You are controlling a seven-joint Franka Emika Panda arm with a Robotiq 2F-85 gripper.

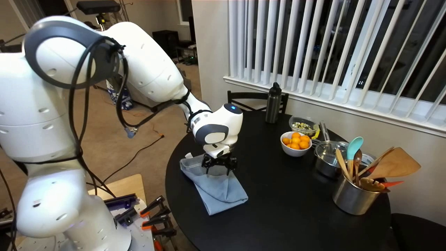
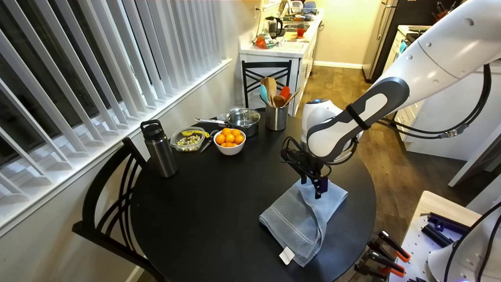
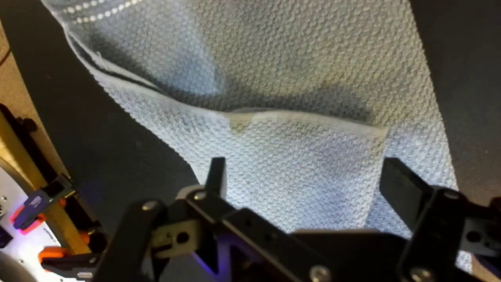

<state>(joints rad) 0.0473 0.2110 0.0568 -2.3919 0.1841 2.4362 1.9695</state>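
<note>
I have a blue-grey, nubbly-textured towel [image 2: 303,220] lying folded and rumpled on the black table [image 2: 211,219], towards 4 o'clock in an exterior view, its white tag [image 2: 287,255] sticking out at the towel's 7 o'clock. My wrist view shows a pale-hemmed flap [image 3: 301,168] turned over and 2 white stitched rows [image 3: 100,16] at 10 o'clock.

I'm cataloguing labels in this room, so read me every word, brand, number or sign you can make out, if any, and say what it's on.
No text can be read in any view.
White tag on the blue cloth: no lettering can be made out.
Small dark mark on the robot arm: too small to tell whether it is writing.
</note>
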